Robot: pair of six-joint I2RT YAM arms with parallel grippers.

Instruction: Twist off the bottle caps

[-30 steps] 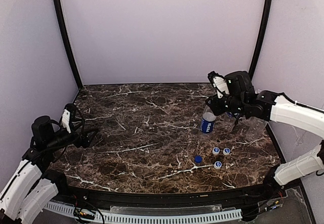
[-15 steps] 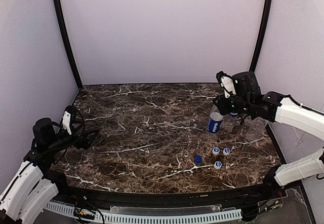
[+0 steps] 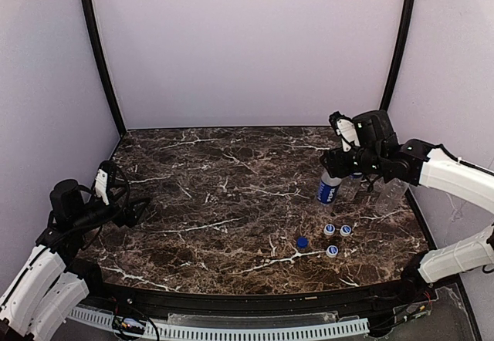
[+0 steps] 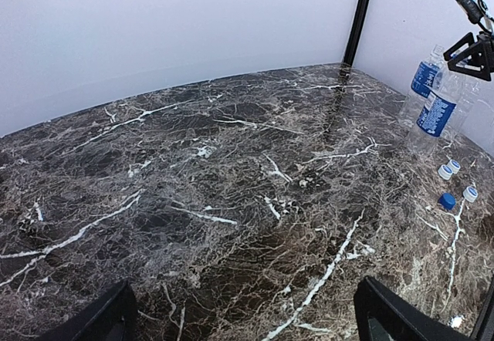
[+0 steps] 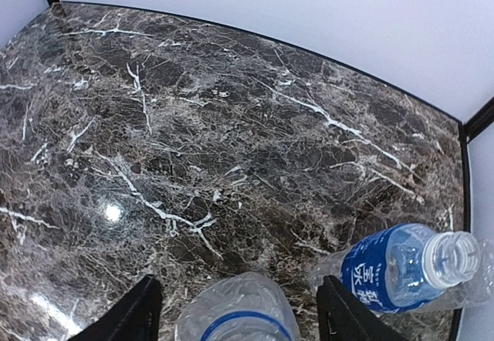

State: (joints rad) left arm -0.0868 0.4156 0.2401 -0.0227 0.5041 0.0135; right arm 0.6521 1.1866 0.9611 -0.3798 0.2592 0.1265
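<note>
**Right gripper open astride a bottle by the right edge**

My right gripper (image 5: 237,283) is spread wide with a bottle (image 5: 231,312) between its fingers (image 5: 127,314). In my wrist view a narrow gap shows on each side, so the fingers are not touching it. From above, this is the blue-labelled bottle standing by the table's (image 3: 216,194) right edge, about midway between front and back, with my gripper directly over its top. Just to its right in my wrist view is a second labelled bottle (image 5: 390,270), which looks tilted and has a bare, open neck.

The bottle between my fingers is cut off by the bottom of the wrist view. I see only its crinkled clear shoulder and a blue band, not its neck. From above, my gripper covers its top.

I count four caps (image 3: 329,230) lying loose on the table, just in front of the bottles and towards the front edge. One is all blue and three are white and blue. I can count two labelled bottles. The clear bottles (image 3: 390,190) beside them blur into each other against the wall, so I cannot count them surely.

My left gripper (image 4: 243,287) is spread open and empty, well above the table near the left edge, well apart from everything.
</note>
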